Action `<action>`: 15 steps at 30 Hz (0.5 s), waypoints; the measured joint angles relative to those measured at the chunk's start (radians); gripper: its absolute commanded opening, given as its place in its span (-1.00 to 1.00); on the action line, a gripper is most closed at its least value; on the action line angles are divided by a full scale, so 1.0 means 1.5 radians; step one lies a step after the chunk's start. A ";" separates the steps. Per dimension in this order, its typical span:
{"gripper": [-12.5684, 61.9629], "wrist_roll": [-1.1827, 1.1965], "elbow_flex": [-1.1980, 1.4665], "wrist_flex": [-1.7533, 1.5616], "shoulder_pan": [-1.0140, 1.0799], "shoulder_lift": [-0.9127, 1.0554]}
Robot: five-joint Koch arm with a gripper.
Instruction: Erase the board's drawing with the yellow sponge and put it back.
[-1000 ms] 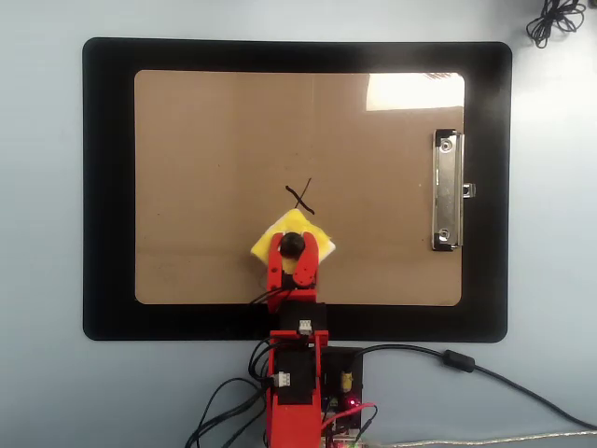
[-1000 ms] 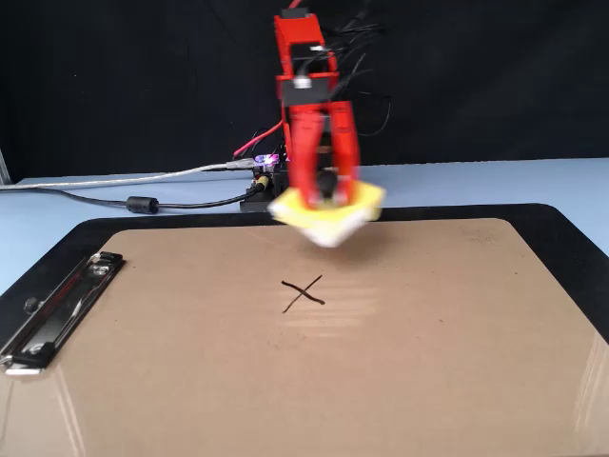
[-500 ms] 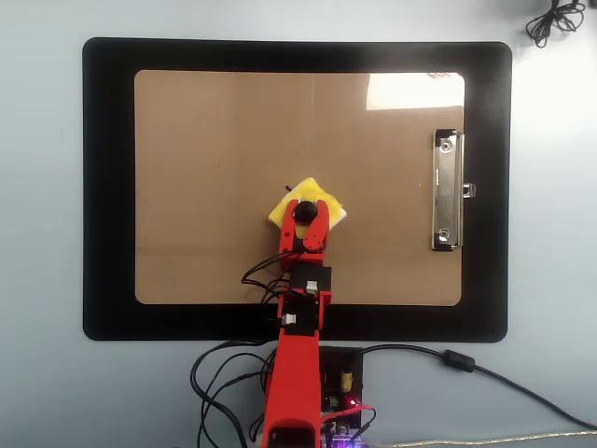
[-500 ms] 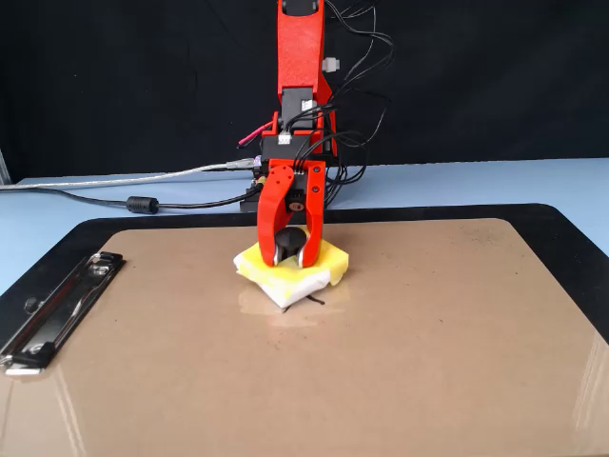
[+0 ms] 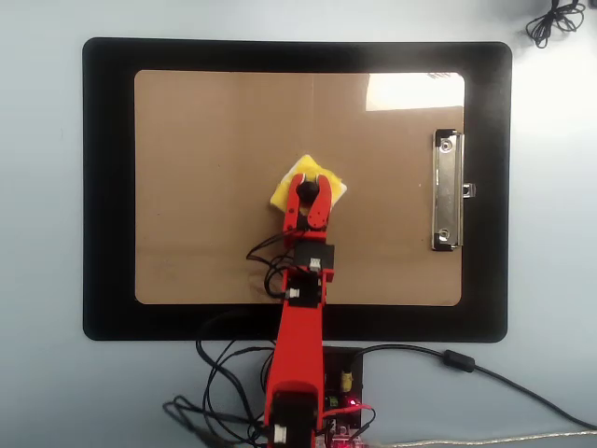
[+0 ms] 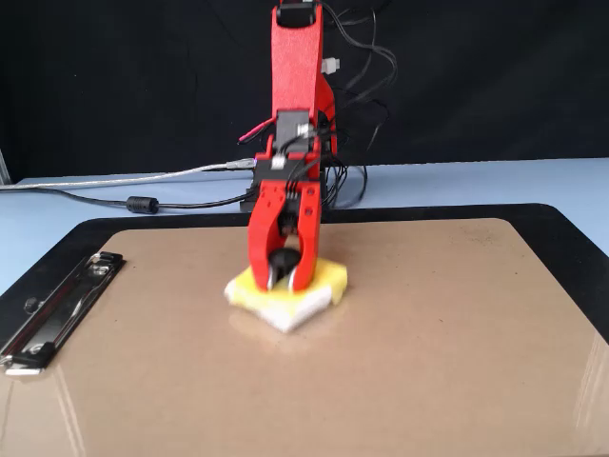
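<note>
Gripping yellow sponge (image 6: 314, 281), white-edged.

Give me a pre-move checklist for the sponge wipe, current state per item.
1. Hand closed on the knob: ok, the jaws flank the black knob in both views.
2. Yellow sponge seated on the board: ok, it looks flat on the surface near the middle.
3. Drawing left on the board: cannot tell, no mark shows on the bare surface, and the area under the sponge is hidden.
4. Metal clip out of the wipe path: ok, well apart at the board's right edge in the overhead view.
5. Cables clear of the sponge: ok, they hang behind the hand.
</note>
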 measured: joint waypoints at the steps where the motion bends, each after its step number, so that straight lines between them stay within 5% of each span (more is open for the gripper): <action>1: -0.88 0.000 0.041 0.003 0.000 0.038; 7: -0.88 0.002 0.183 0.018 -0.003 0.234; 15: -0.88 0.001 -0.114 0.015 -0.009 -0.058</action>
